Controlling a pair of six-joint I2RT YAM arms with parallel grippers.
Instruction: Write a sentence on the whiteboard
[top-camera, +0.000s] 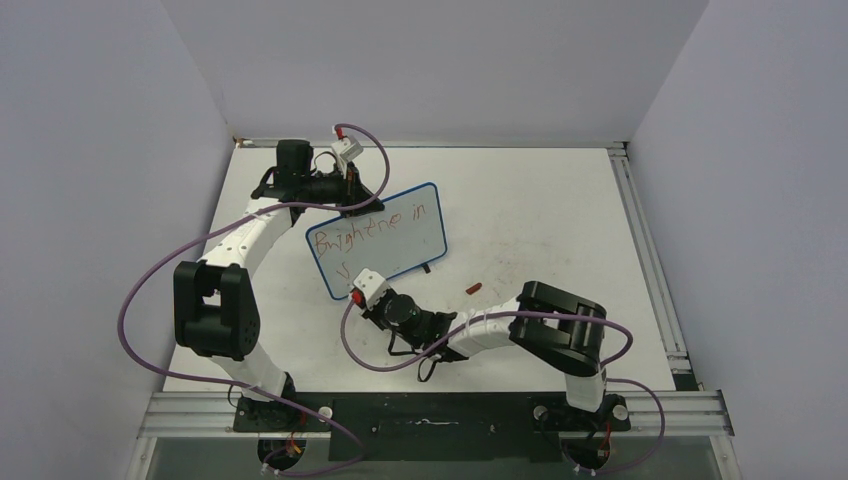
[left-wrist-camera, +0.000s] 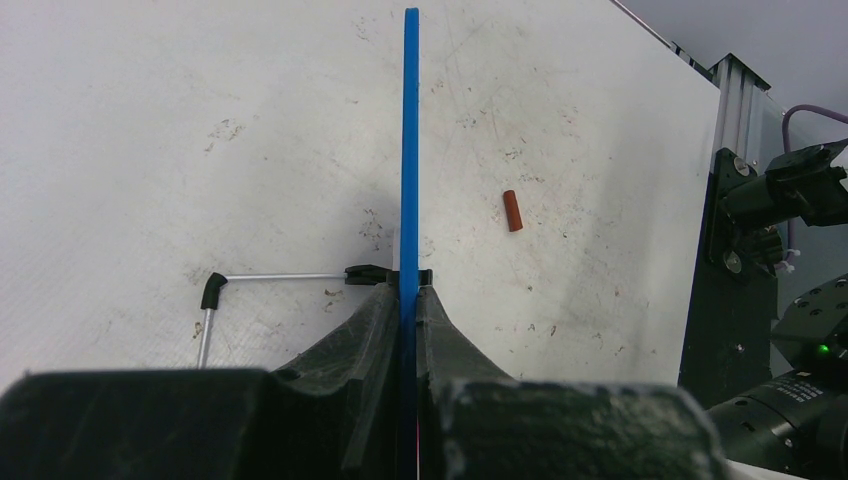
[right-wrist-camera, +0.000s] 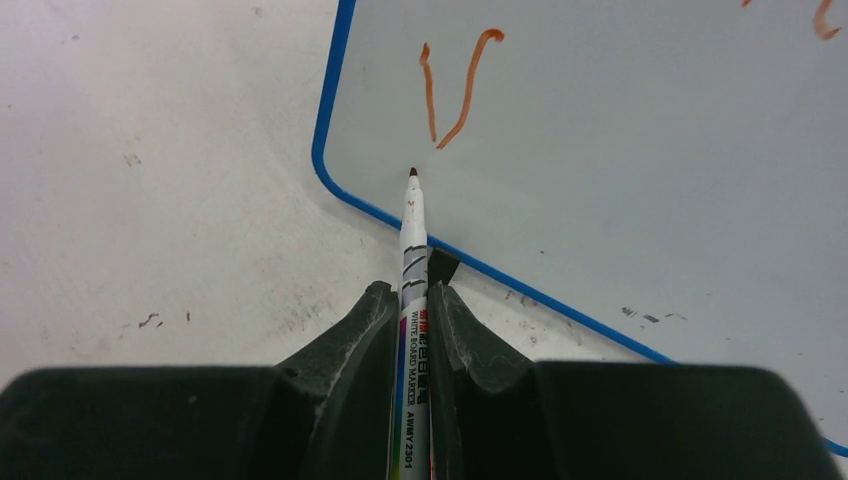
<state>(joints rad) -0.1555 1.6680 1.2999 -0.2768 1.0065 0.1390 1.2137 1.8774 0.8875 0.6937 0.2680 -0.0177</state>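
From above, the whiteboard (top-camera: 418, 243) stands tilted near the middle of the table (top-camera: 560, 210), slightly toward 10 o'clock. The sentence (top-camera: 372, 227) is partly there in red: one line reading roughly "Brightene in" crosses the upper half, and a single small mark starts a second line at the board's 7 o'clock corner. The left gripper (top-camera: 349, 199) meets the board's edge at about 11 o'clock. The right gripper (top-camera: 357, 292) sits at the 7 o'clock corner. A red cap (top-camera: 473, 290) lies on the table at 4 o'clock from the board, well apart from it.

In the left wrist view, the fingers are pressed together on the board's blue frame, which runs edge-on straight up to 12 o'clock. A thin metal stand rod (left-wrist-camera: 285, 277) reaches out toward 9 o'clock, and the cap lies at 2 o'clock.

In the right wrist view, the fingers pinch a white marker (right-wrist-camera: 412, 225) by its barrel, tip pointing to 12 o'clock. The tip is just inside the board's rounded corner, right below a "V"-like red stroke. Whether it touches the surface cannot be told.

Judging by this, the first line is written and the second has barely begun. Most of the lower half of the board is blank, so the rest of the sentence is left to write.
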